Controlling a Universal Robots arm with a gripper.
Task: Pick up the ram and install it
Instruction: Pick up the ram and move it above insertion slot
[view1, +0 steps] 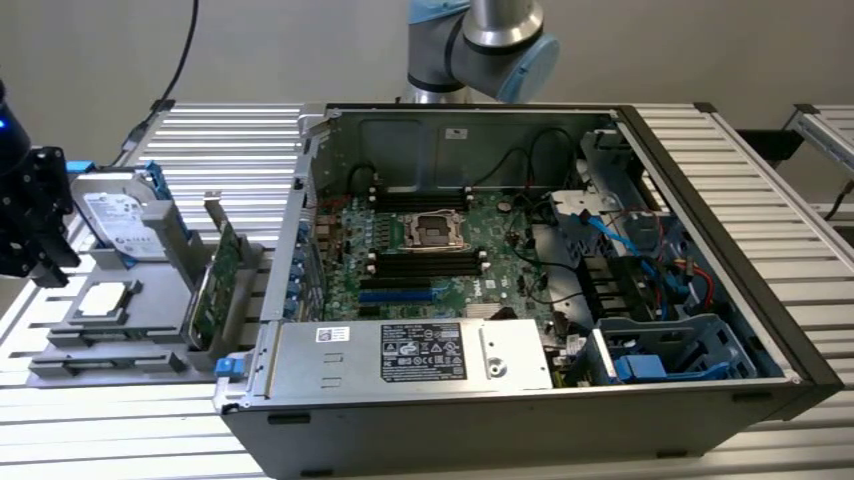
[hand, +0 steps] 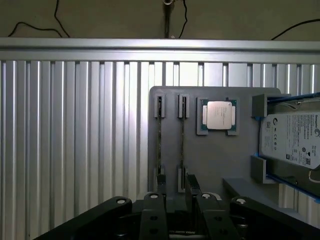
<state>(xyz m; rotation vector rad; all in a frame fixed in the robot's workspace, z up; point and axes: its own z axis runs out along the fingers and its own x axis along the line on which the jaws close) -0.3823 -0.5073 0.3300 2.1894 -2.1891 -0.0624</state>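
Standing on edge, the ram (hand: 182, 142) points lengthwise toward the gripper (hand: 180, 216).

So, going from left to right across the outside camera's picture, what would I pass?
Silver hard drive with blue rails → upright green card → green motherboard inside the open computer case → blue plastic drive cage.
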